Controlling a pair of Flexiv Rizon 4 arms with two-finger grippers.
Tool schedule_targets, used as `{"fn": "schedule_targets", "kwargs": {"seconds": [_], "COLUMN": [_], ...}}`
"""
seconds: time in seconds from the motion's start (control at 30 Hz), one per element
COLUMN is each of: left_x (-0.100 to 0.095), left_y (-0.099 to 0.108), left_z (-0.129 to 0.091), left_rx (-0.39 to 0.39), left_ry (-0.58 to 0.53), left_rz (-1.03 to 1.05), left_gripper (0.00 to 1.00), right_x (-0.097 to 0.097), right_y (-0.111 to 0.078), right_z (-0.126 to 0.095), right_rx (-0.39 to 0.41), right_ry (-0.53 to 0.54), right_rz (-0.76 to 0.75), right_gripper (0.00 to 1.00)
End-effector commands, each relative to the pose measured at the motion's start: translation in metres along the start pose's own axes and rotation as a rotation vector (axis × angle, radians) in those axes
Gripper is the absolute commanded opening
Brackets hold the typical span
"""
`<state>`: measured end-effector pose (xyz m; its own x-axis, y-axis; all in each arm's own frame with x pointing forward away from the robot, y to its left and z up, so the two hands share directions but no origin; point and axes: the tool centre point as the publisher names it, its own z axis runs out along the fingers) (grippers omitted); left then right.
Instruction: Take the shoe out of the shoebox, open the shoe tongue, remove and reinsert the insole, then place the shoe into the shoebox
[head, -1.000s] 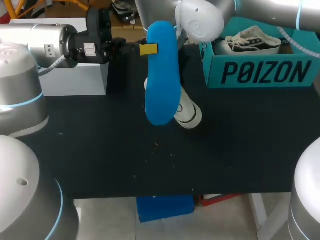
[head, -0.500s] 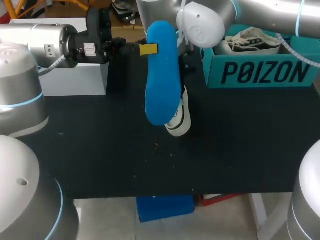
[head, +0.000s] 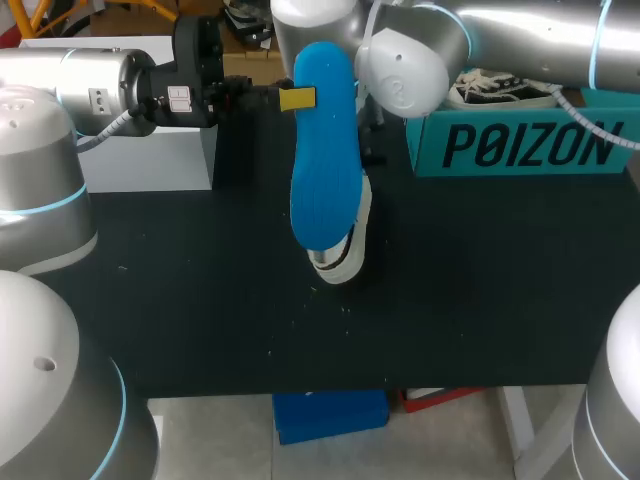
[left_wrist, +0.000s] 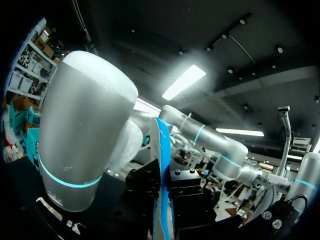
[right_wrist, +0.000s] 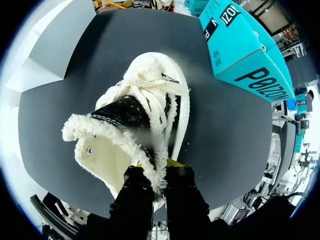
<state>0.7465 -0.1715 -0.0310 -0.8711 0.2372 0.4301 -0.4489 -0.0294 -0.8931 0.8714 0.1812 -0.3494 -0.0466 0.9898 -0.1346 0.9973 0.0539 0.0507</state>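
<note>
Insole in one gripper, shoe in the other, both near the middle of the bench.

The left gripper (head: 297, 98) is clamped on the blue insole (head: 322, 170), holding it upright and edge-on between its fingers, high above the black bench (head: 480, 290). The right gripper (right_wrist: 152, 175) is closed on the fleecy collar of the white laced shoe (right_wrist: 150, 110), which is held roughly level, sole down, just behind the insole; whether the sole touches the bench cannot be told. The shoe's tongue is pulled open, showing a pale lining inside. The teal shoebox (head: 530, 145) stands well apart on the right arm's side, with another shoe (head: 505, 85) lying in it.
</note>
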Motion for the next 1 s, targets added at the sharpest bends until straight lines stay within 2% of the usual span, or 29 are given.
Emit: {"fn": "schedule_targets", "kwargs": {"seconds": [0.03, 0.33, 1.0], "left_x": [-0.001, -0.001, -0.001], "left_y": [0.001, 0.001, 0.001], "left_z": [0.002, 0.002, 0.002], "left_rx": [0.001, 0.001, 0.001], "left_ry": [-0.003, -0.003, -0.003], "left_rz": [0.001, 0.001, 0.001], "left_gripper": [0.00, 0.00, 0.00], "right_x": [0.003, 0.011, -0.005], "right_y": [0.001, 0.000, -0.013], "right_z": [0.007, 0.021, 0.039], "right_rx": [0.004, 0.025, 0.031], "right_ry": [0.008, 0.007, 0.004], "right_rz": [-0.001, -0.001, 0.020], "right_gripper": [0.00, 0.00, 0.00]}}
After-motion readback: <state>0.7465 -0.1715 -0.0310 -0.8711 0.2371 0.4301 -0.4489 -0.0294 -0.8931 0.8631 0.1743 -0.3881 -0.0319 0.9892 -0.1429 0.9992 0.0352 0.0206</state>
